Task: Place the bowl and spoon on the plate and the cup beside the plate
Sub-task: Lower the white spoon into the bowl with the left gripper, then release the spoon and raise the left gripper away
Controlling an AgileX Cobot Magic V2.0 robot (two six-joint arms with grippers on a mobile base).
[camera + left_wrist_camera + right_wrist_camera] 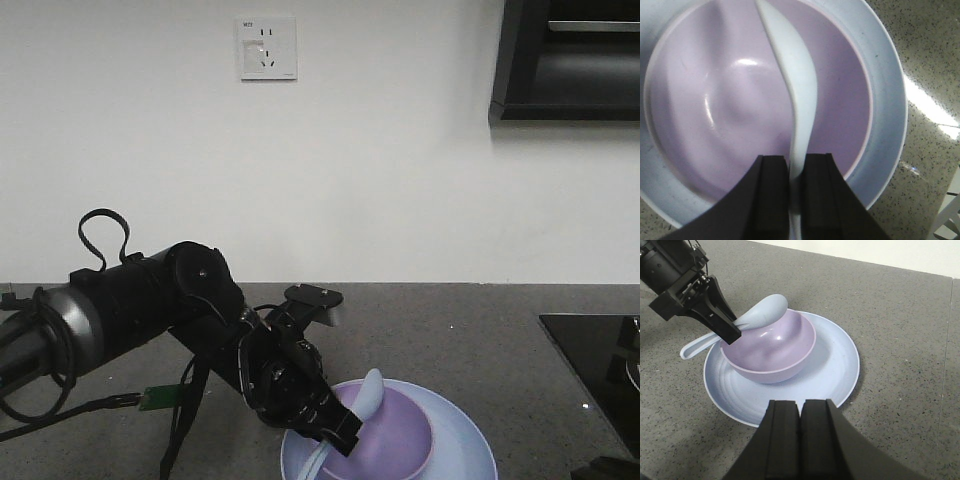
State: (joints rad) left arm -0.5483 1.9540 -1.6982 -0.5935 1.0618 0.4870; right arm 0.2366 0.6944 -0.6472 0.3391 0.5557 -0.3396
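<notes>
My left gripper [795, 160] is clamped narrow on the thin handle of the short pale blue plastic spoon [796, 85], one dark finger [774, 195] pressed to each side of it. From the right wrist camera I see the same grip from the side: the left gripper [731, 334] comes in low from the left. The spoon [760, 315] lies tilted across the small lavender-purple plastic bowl [772, 347]. Its broad rounded end is up on the bowl's far rim, and its thin end sticks out past the bowl's left side, above the plate's edge.

The bowl sits upright on the round pale blue shallow plate [840, 365], a little left of the plate's middle, so more bare plate shows on the right. The plate rests flat on the dark grey speckled countertop [900, 315].

My right gripper [800, 405] hangs just in front of the plate, its two black fingers pressed together with nothing between them, touching neither plate nor bowl.

The front camera shows the left arm [150, 300] reaching down to the plate, with a white wall socket [267, 48] above it.
</notes>
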